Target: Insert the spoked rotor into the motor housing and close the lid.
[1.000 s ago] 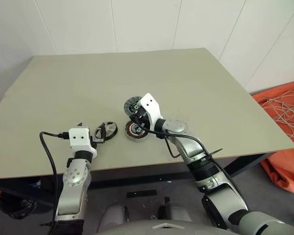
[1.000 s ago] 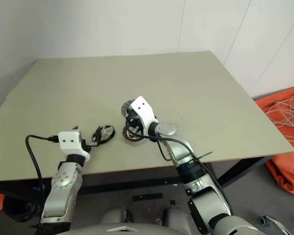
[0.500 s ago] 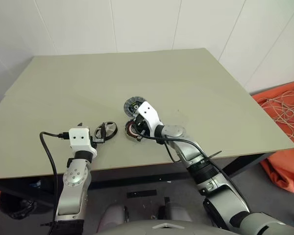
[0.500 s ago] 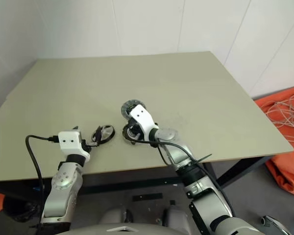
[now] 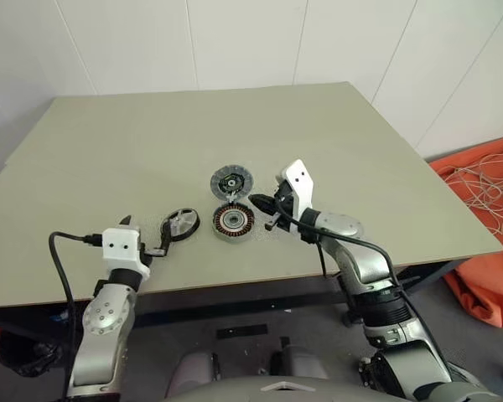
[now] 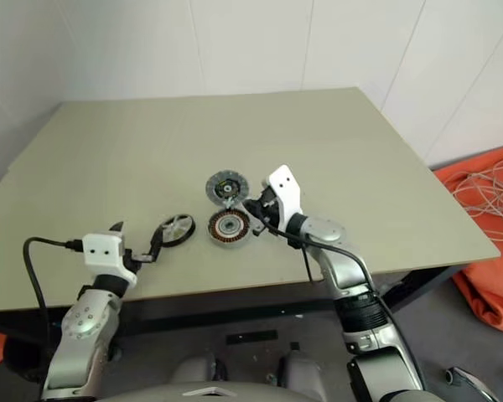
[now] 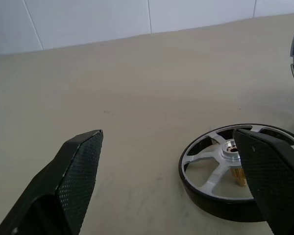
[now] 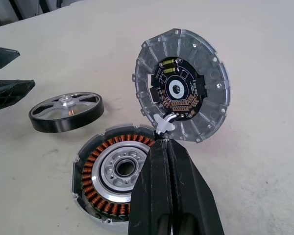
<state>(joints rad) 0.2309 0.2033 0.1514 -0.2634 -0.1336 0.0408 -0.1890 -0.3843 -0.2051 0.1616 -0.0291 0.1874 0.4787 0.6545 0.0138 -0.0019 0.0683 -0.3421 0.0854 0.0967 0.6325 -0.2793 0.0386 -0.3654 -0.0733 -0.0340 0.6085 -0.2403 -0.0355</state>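
Scene: a beige bench [image 5: 109,151] carries three round motor parts near its front edge, with a robot arm on each side of them.
What changed: a second ago the right tool [image 5: 253,200] hung directly over the housing and hid it; now it has drawn back to the right and sits just beside the housing, so the part is in full sight.
Right tool: its two black fingers are pressed together with nothing between them, pointing towards the housing and the lid.
Left tool: the left tool [image 5: 145,237] is spread wide and empty, its fingers [image 7: 73,171] reaching towards the rotor, one fingertip close beside the rim; it has eased back slightly.
Rotor: the spoked rotor [image 5: 183,224] lies flat on the bench to the left of the housing, dark rim, silver spokes, small hub, apart from the housing.
Housing: the motor housing [image 5: 233,223] sits open side up, copper windings ringing a silver centre with a dark hole, and nothing inside it.
Lid: the lid [image 5: 232,180] lies just behind the housing, dark circuit face up; whether the two touch I cannot tell.
Meaning for the task: the housing now looks free to receive the rotor. Neither part is placed yet, so both steps remain, and the likely next move is for the left tool to close on the rotor rim.
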